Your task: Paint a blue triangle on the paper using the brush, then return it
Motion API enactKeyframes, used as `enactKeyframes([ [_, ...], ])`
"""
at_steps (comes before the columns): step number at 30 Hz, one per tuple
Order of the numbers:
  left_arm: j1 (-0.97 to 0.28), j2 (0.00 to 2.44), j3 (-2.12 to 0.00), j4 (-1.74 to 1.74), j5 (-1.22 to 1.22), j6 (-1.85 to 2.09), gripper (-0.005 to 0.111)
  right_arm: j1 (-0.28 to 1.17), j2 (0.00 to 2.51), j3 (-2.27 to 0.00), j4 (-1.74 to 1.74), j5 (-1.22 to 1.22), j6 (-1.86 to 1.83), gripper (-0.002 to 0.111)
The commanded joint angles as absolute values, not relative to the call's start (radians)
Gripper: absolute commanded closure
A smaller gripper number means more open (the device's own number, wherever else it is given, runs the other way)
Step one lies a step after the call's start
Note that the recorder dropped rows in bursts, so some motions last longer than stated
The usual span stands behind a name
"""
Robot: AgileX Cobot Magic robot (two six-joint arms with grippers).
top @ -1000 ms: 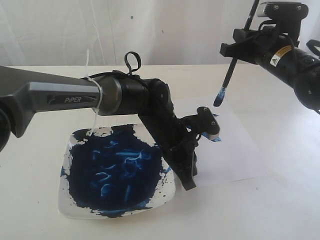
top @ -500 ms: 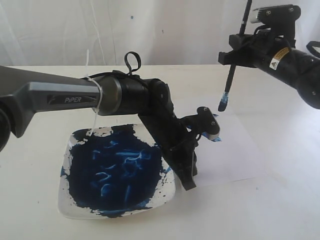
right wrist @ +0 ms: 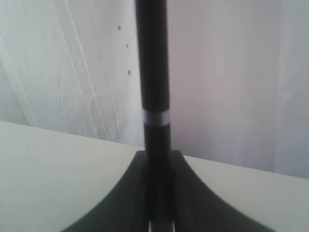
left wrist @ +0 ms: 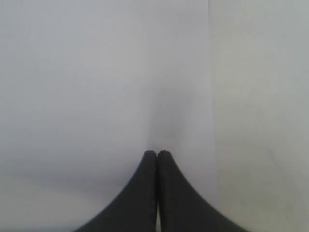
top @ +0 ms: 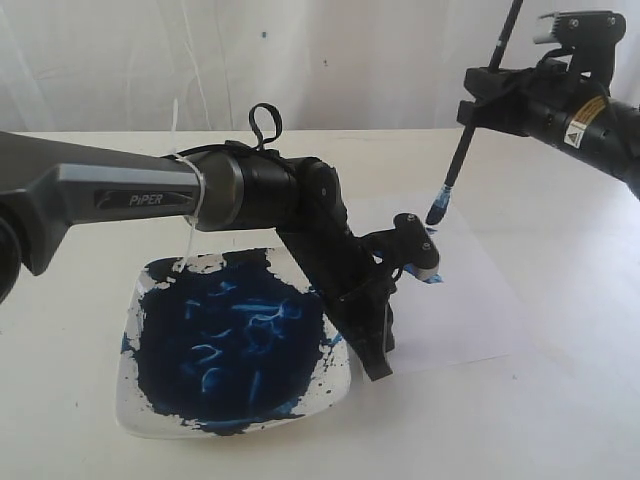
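"PiPER" on the left arm (top: 100, 192)

Left arm (top: 250, 195) low, jaws together; right arm (top: 580, 120) raised, jaws clamped.

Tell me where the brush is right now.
Exterior view, upper right: the brush is held tilted in the right gripper, its blue tip down near the far edge of the paper, beside the left arm.
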State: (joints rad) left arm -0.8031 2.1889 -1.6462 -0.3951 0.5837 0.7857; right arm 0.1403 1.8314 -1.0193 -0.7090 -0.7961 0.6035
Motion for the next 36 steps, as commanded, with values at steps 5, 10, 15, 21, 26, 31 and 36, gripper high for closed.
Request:
enactKeyframes([
  [5, -0.810, 2.197, -1.648, -0.403, 0.598, 0.784, 0.107, 0.138, 1.841, -1.025, -0.707, -0.818, 0.608, 0.108],
  [10, -0.810, 2.197, -1.648, -0.403, 0.598, 0.784, 0.107, 0.138, 1.841, -1.025, -0.683, -0.818, 0.606, 0.108],
  [15, -0.810, 2.197, -1.648, -0.403, 0.598, 0.784, 0.107, 0.138, 1.841, -1.025, -0.651, -0.818, 0.606, 0.108],
  [21, -0.810, 2.197, -1.648, -0.403, 0.598, 0.784, 0.107, 0.138, 1.841, -1.025, -0.651, -0.793, 0.606, 0.108],
  [26, -0.810, 2.197, -1.648, -0.403, 0.598, 0.784, 0.107, 0.138, 1.841, -1.025, -0.651, -0.754, 0.606, 0.108],
  [31, -0.810, 2.197, -1.648, -0.403, 0.598, 0.784, 0.107, 0.138, 1.841, -1.025, -0.627, -0.773, 0.606, 0.108],
  [36, -0.810, 2.197, -1.648, -0.403, 0.598, 0.784, 0.107, 0.138, 1.841, -1.025, -0.621, -0.771, 0.606, 0.108],
])
